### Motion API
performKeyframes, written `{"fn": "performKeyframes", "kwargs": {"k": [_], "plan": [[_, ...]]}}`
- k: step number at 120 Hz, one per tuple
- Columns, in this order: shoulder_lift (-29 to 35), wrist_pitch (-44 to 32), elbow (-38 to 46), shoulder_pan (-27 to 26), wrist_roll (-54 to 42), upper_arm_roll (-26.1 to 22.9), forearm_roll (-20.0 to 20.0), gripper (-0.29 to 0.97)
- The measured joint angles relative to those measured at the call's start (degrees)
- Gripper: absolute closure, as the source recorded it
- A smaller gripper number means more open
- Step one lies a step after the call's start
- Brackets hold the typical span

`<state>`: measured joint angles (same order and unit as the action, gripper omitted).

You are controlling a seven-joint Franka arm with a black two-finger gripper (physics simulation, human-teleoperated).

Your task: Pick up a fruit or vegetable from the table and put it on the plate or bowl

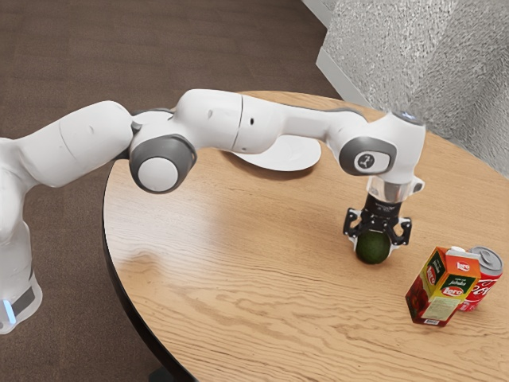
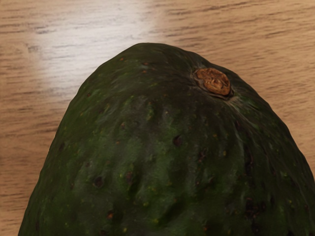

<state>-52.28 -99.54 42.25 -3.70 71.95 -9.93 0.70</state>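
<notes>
Pincer (image 1: 377, 235) clamps avocado (image 1: 372, 248) over bare tabletop (image 1: 238, 278), carton (image 1: 441, 286) and can (image 1: 487, 277) near the edge.

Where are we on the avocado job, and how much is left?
Approach looks done: the gripper sits around the avocado, which rests on the table. In hand: the grasp, though I cannot tell whether it is secure. Left: lift the avocado, carry it to the white plate behind the arm, and release.
</notes>
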Motion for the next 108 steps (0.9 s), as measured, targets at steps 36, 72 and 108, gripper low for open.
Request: {"fn": "performKeyframes", "kwargs": {"k": [36, 72, 108], "plan": [[4.8, 2.5, 0.3, 0.5, 0.3, 0.5, -0.3, 0.26], [14.0, 10.3, 0.4, 16.5, 0.4, 0.9, -0.7, 0.25], [14.5, 15.4, 1.9, 30.1, 0.3, 1.7, -0.8, 0.25]]}}
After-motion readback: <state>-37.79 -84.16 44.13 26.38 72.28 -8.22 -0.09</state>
